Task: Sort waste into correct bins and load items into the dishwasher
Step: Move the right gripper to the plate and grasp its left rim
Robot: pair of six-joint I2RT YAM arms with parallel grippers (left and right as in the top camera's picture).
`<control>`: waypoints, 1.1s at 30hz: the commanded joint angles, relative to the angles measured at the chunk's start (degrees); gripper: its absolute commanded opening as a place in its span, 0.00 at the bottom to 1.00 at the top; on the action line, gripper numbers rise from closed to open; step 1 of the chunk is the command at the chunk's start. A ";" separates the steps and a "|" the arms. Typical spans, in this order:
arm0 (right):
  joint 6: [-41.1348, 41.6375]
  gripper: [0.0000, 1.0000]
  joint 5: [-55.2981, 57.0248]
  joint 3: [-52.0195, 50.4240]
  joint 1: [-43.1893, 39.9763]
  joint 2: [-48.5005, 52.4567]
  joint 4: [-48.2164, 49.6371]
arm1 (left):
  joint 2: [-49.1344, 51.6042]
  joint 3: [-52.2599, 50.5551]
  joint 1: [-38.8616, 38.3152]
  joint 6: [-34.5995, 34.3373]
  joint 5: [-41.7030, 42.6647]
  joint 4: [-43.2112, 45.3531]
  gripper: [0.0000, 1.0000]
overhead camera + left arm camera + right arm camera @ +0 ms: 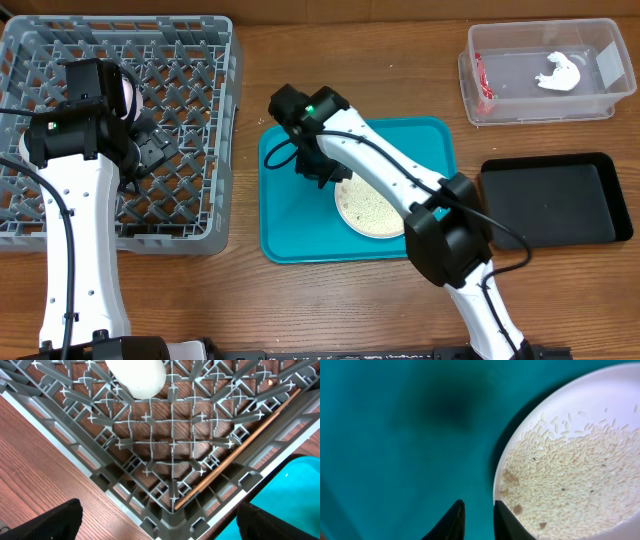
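A white plate (375,208) of rice lies on the teal tray (290,220). My right gripper (322,172) hovers at the plate's left rim. In the right wrist view its fingers (476,510) stand a narrow gap apart with only tray between them, and the right finger is at the plate's rim (570,460). My left gripper (150,150) is over the grey dish rack (190,60). In the left wrist view it is wide open and empty (160,520) above the rack's corner (170,520). A white cup (136,377) and a wooden chopstick (235,447) lie in the rack.
A clear bin (600,100) at the back right holds a white scrap (558,72) and a red item (484,85). A black bin (550,200) sits right of the tray. The tray's corner shows in the left wrist view (295,480).
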 commanded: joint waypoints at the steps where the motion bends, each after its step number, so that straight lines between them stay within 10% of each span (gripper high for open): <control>1: 2.82 0.21 1.33 0.09 0.07 0.44 0.00 | 0.24 -0.31 0.04 0.87 -0.20 0.00 1.00; 7: 4.00 0.34 1.36 -2.19 0.07 0.57 0.22 | 0.24 -0.31 0.04 0.87 -0.17 0.02 1.00; 33: 5.55 0.23 3.89 -6.16 -0.15 0.52 1.31 | 0.24 -0.31 0.02 0.87 -0.17 0.02 1.00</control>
